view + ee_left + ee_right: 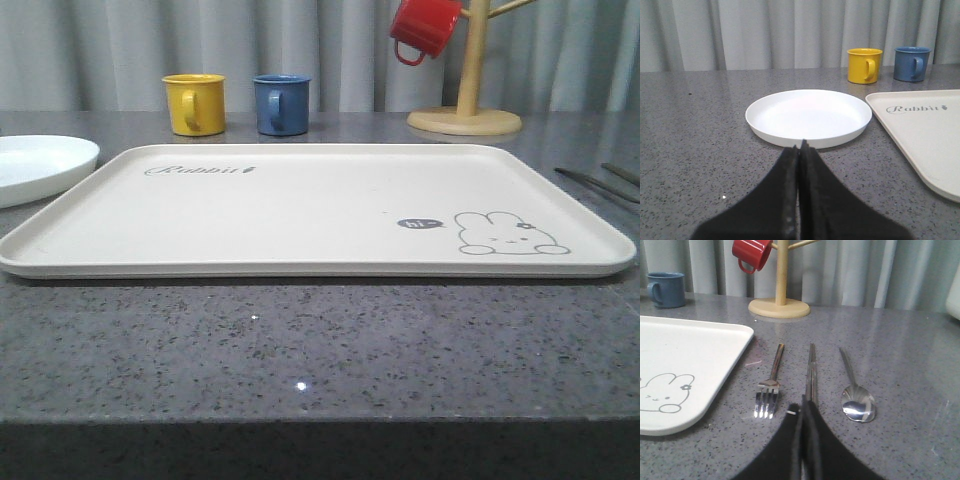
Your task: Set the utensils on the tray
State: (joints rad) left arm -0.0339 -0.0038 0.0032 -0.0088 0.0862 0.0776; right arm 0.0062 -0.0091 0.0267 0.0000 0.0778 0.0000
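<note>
The cream tray with the rabbit drawing lies across the middle of the table, with nothing on it. To its right three silver utensils lie side by side on the grey counter: a fork, a knife and a spoon. In the front view their thin handles show at the far right edge. My right gripper is shut, low over the counter, its tips covering the near end of the knife. My left gripper is shut and holds nothing, just in front of a white plate.
The white plate sits left of the tray. A yellow mug and a blue mug stand behind the tray. A wooden mug tree with a red mug stands at the back right.
</note>
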